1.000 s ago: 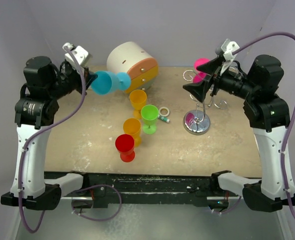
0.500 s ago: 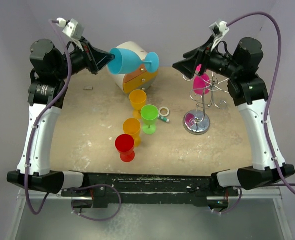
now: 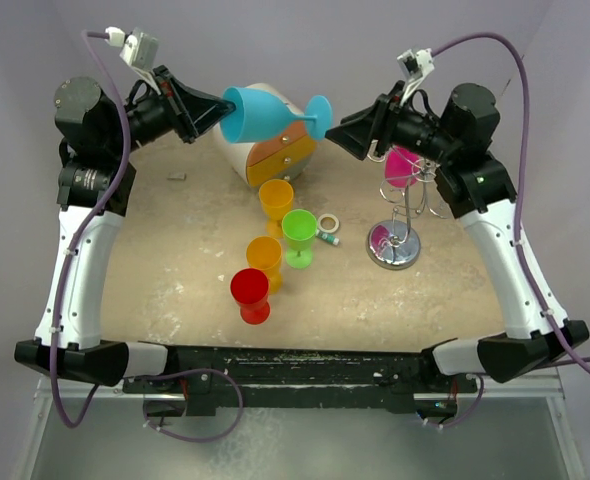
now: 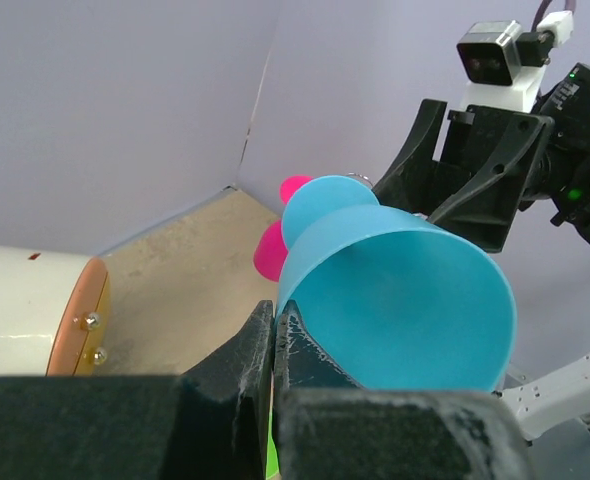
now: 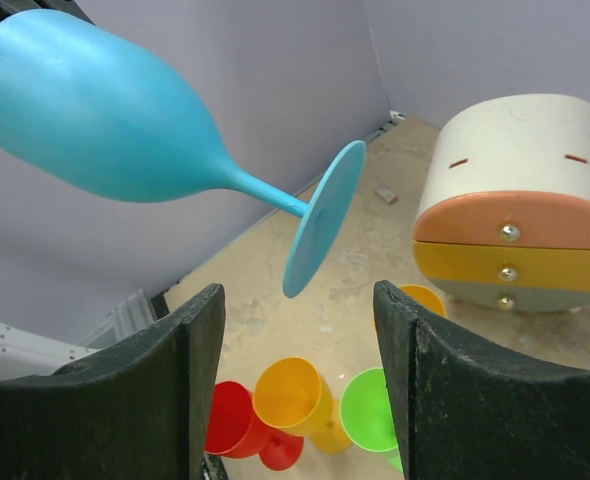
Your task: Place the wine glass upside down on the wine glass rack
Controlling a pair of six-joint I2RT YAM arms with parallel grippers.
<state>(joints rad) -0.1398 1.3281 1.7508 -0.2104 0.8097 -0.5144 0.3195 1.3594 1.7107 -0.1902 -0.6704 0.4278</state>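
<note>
Aloft, wine glass lies level: rim clamped in left hand, foot pointing at right hand, whose jaws stand apart just short of it; rack stands below that hand

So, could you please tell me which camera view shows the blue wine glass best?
The right wrist view: the blue wine glass appears side-on, with bowl, stem and foot clear. The top external view shows it small, in the left gripper; the left wrist view shows mostly its bowl.
</note>
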